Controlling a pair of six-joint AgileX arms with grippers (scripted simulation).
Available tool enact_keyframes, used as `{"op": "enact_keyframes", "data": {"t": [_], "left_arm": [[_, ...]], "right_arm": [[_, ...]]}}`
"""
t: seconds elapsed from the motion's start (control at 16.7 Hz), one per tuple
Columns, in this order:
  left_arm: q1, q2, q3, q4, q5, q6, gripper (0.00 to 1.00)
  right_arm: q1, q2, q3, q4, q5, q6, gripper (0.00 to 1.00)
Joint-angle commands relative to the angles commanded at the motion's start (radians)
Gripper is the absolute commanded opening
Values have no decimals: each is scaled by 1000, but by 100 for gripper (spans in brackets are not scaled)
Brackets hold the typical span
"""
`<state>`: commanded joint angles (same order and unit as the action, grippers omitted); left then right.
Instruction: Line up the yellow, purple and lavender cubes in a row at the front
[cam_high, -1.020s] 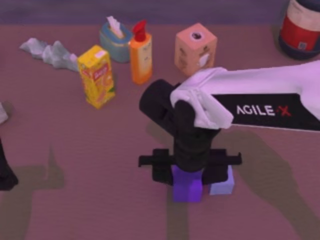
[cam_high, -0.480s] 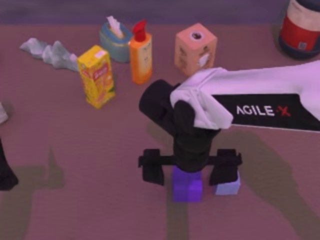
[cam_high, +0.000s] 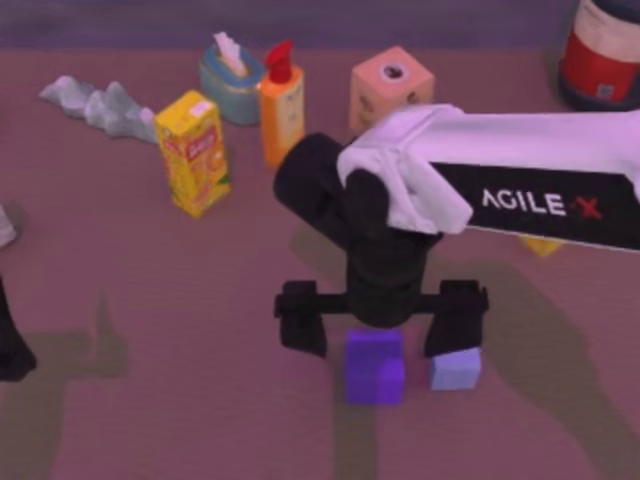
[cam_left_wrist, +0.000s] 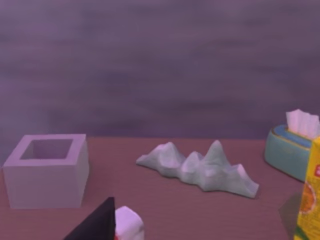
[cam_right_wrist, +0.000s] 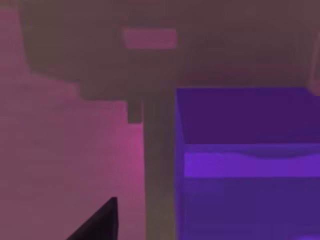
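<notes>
The purple cube (cam_high: 375, 367) rests on the table near the front, and the smaller lavender cube (cam_high: 456, 370) sits just to its right with a small gap between them. My right gripper (cam_high: 380, 325) hovers just behind and above the purple cube, open, its fingers (cam_high: 302, 322) spread wider than the cube and holding nothing. The right wrist view shows the purple cube (cam_right_wrist: 247, 165) close by and one dark fingertip (cam_right_wrist: 100, 222) apart from it. A corner of the yellow cube (cam_high: 543, 245) peeks out under the right arm. My left arm (cam_high: 8, 345) stays parked at the left edge.
Along the back stand a yellow juice carton (cam_high: 193, 150), an orange bottle (cam_high: 282, 105), a tissue tub (cam_high: 228, 80), a pink box with a hole (cam_high: 392, 90), a crumpled cloth (cam_high: 100, 105) and a red-and-white canister (cam_high: 600, 55). An open pale box (cam_left_wrist: 47, 170) shows in the left wrist view.
My right gripper has opened off the purple cube and drawn up and back a little. The cube stays put, the lavender cube shows more fully, and a yellow cube corner has appeared.
</notes>
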<state>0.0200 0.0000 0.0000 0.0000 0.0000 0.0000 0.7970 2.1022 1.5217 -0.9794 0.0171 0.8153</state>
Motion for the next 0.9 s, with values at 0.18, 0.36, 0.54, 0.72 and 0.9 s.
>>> {"op": "enact_keyframes", "data": {"t": [0.18,0.36,0.54,0.72,0.9], "left_arm": [[0,0,0,0,0,0,100],[0,0,0,0,0,0,100],[0,0,0,0,0,0,100],[0,0,0,0,0,0,100],[0,0,0,0,0,0,100]], "right_arm": [[6,-40,62,-105,-1,-2,100],[7,-55,80,-129,-2,-4,100],[1,-51,78,-127,-1,-6,100],[-31,-25,117,-141,-1,-70,100],[-105,28,194,-174,-2,-223,100]]}}
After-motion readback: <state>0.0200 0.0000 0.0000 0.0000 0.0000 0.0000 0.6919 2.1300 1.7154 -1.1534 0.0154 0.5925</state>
